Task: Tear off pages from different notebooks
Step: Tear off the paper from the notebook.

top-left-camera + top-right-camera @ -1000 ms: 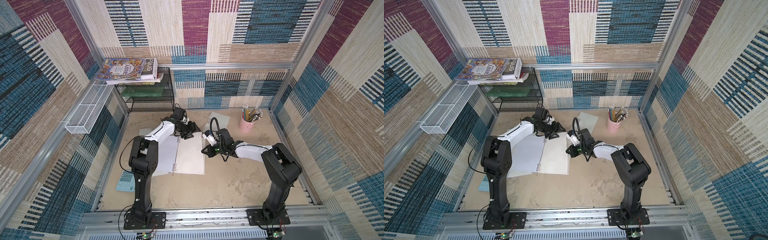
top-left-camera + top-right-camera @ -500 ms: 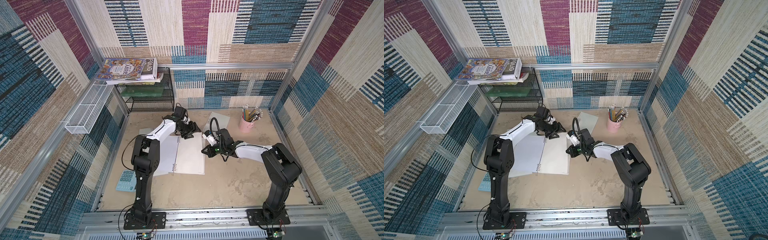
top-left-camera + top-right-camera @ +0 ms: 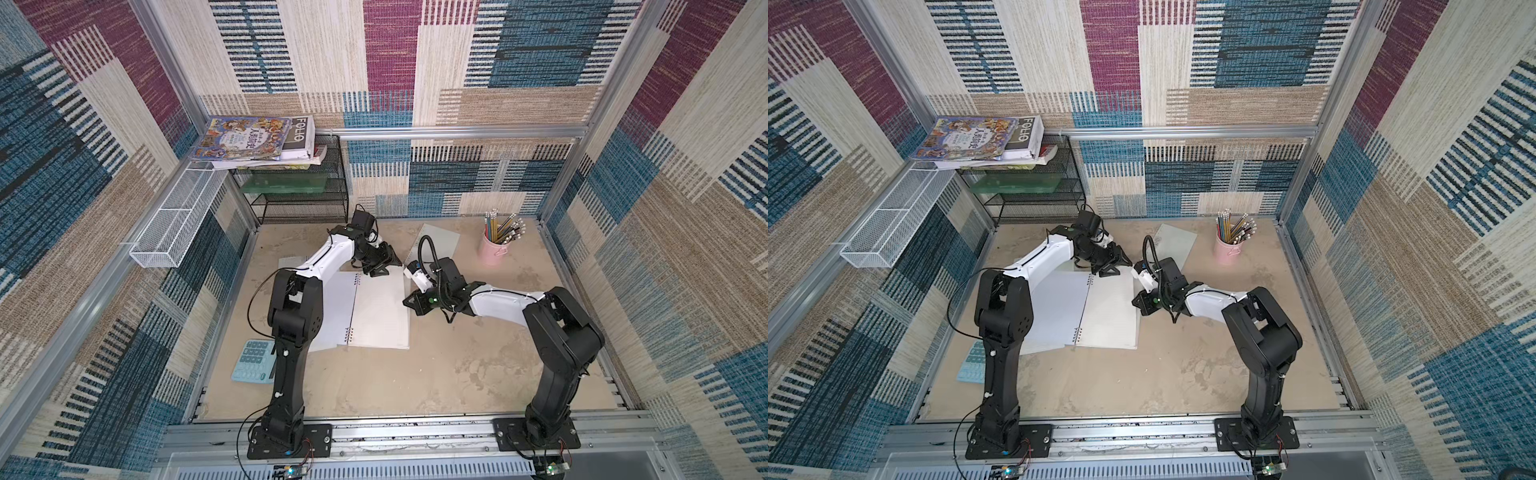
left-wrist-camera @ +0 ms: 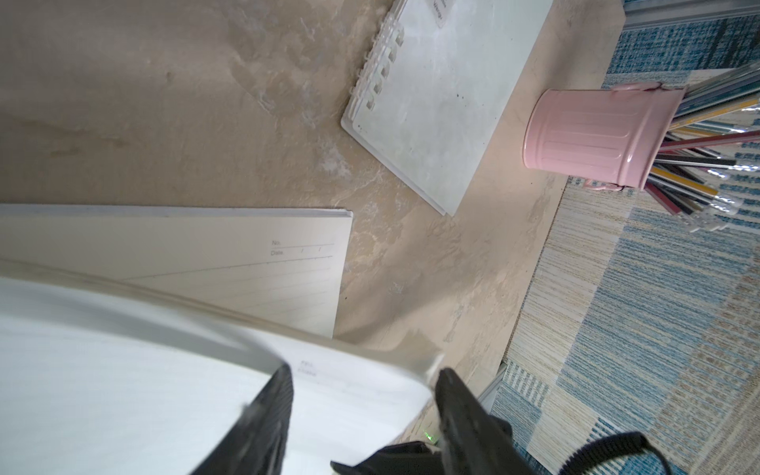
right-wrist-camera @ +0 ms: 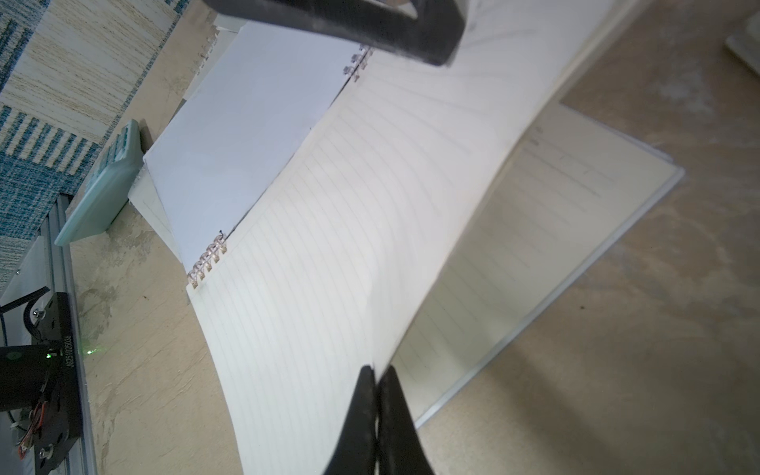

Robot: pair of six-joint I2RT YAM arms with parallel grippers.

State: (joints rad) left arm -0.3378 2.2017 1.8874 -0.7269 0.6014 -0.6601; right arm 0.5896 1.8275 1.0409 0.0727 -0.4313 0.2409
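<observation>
Right pincer point(image 5: 376, 370) grips the lifted page point(image 5: 370, 205) by its outer edge, spiral binding point(image 5: 207, 259) opposite; I have the left pincer point(image 4: 364, 372) straddling its far corner, jaws apart.

Top views look steeply down on the table point(image 3: 436, 382); close wrist views share the open notebook point(image 5: 567, 214).

My left gripper point(image 4: 362, 384) sits slightly further along than a second ago, and I see its jaws narrower, drawing in on the lifted white lined paper page point(image 4: 164, 382) between them.
</observation>
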